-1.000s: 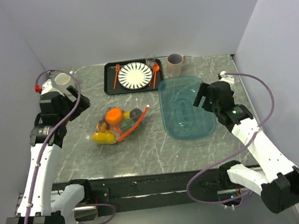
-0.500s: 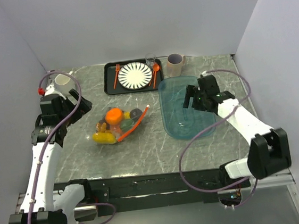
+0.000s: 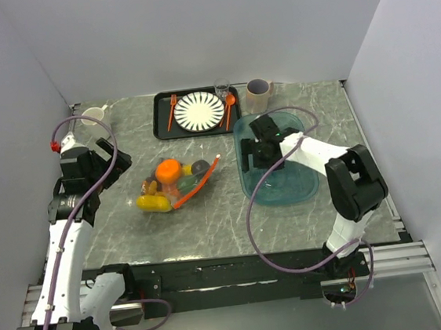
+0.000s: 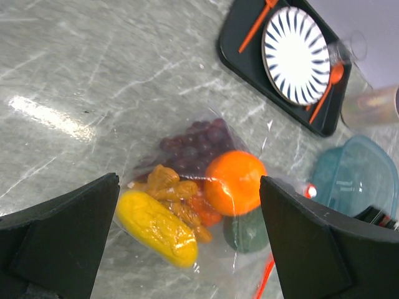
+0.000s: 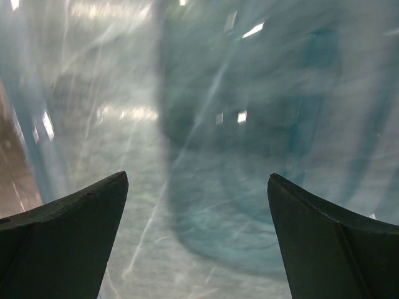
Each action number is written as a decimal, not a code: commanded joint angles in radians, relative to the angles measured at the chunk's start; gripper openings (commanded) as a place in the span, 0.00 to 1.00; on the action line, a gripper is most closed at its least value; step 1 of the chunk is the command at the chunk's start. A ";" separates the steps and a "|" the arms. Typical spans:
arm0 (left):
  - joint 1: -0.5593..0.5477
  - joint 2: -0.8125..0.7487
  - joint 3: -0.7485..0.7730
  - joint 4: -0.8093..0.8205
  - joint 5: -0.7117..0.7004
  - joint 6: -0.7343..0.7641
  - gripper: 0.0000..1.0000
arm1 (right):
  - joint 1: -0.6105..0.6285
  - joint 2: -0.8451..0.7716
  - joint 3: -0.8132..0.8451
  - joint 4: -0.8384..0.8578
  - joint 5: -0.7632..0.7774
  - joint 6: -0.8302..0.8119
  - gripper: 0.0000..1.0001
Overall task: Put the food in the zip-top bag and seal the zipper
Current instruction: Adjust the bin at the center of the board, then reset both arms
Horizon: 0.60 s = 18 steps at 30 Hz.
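The zip-top bag (image 3: 177,187) lies flat on the counter (image 3: 211,229), left of its centre and well clear of every edge. The food looks to be inside the bag: an orange (image 3: 168,170), a yellow piece (image 3: 153,203), dark purple grapes (image 4: 196,144) and a green piece (image 4: 246,230). The zipper (image 3: 199,183) runs slantwise along the bag's right side. I cannot tell whether it is pressed shut.

Sealing seems to be the step in hand. To do it well, one gripper should probably pin one end of the strip while the other pinches squarely across it and slides along its full length. The film is soft and will likely drag, and the green piece sits near the mouth, so nudging it inward first would let the tracks meet.

The left gripper (image 3: 118,150) hovers near the left edge, jaws wide and holding nothing, with the bag framed between its fingers. The right gripper (image 3: 252,152) hangs over the teal tub (image 3: 287,193) right of centre, also spread wide and empty.

At the far edge a black tray (image 3: 160,120) carries a striped plate (image 3: 199,110), an orange fork (image 3: 172,111) and an orange spoon (image 3: 230,105). A glass (image 3: 222,88) stands on it and a cup (image 3: 259,94) beside it.

No brand, label or writing is readable anywhere.
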State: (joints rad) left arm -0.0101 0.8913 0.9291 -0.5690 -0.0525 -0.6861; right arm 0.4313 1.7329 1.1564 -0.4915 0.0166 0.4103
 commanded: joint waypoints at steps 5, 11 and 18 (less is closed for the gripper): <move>0.002 -0.055 -0.062 0.092 -0.037 -0.036 0.99 | 0.055 -0.032 -0.012 0.044 -0.069 0.012 1.00; 0.002 -0.042 -0.078 0.118 -0.035 -0.032 0.99 | 0.069 -0.082 0.029 0.021 -0.167 -0.087 1.00; 0.001 -0.022 -0.082 0.121 -0.085 -0.030 1.00 | 0.040 -0.375 -0.074 0.063 0.089 -0.045 1.00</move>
State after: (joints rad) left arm -0.0101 0.8677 0.8520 -0.4911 -0.0868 -0.7147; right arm 0.4969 1.5917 1.1477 -0.5098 -0.0353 0.3576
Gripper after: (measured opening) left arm 0.994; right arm 0.998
